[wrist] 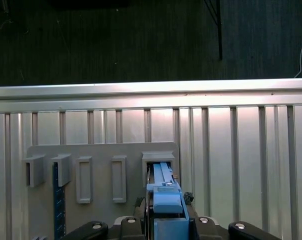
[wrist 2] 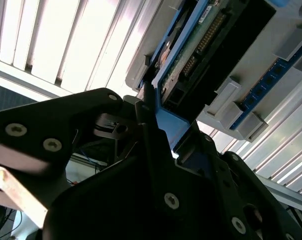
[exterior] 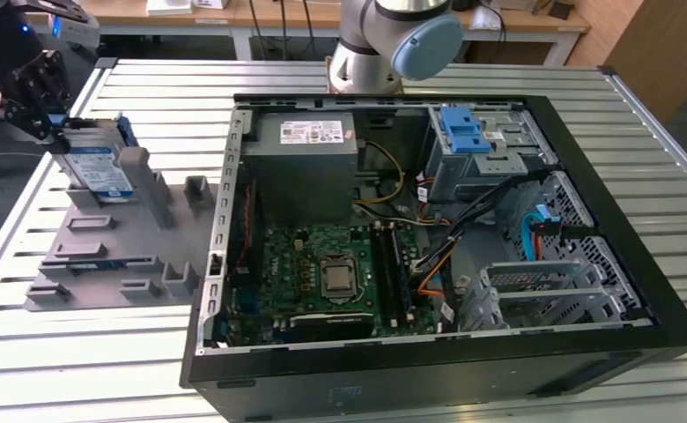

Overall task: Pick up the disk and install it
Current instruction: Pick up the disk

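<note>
One tool [exterior: 59, 134] has its part-open fingers around the upright disk's top edge in the grey holder [exterior: 144, 264], on the table [exterior: 85, 370] at the exterior view's left of the computer case [exterior: 438, 352].

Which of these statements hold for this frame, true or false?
1. The gripper is shut on the disk at its upper edge. False: it is still part open around that edge.
2. The disk sits inside the computer case. False: it stands in the grey fixture, on the exterior view's left of the case.
3. The disk lies flat. False: it stands on edge.
4. The case is open, with its motherboard exposed. True.
</note>
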You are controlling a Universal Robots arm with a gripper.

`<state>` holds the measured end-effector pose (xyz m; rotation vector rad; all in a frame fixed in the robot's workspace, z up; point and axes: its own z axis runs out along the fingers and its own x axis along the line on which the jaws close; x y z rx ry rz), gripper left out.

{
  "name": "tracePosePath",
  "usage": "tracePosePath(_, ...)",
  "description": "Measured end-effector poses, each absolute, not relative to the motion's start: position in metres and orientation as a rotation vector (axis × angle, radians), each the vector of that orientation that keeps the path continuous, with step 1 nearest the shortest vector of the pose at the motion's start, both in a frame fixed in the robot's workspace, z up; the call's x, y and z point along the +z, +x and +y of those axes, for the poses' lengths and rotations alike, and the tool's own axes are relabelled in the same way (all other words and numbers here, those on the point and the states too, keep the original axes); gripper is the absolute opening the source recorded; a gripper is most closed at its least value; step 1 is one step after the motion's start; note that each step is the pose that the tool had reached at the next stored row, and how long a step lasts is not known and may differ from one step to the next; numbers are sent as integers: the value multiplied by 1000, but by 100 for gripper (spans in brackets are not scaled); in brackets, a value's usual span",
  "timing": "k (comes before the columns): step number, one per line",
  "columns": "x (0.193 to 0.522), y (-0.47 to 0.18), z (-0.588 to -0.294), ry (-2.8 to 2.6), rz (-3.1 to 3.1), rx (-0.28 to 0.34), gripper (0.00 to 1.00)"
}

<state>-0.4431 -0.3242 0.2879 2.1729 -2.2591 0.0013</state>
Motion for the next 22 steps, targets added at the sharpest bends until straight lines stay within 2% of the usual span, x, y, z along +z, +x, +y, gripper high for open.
tracePosePath(16, 288, -443, -324, 2173, -2259, 1, 36)
tracePosePath(18, 288, -443, -324, 2173, -2259, 1, 38)
tracePosePath(19, 288, -443, -324, 2173, -2259, 1, 44)
tracePosePath(22, 288, -443, -324, 2173, -2259, 1, 44)
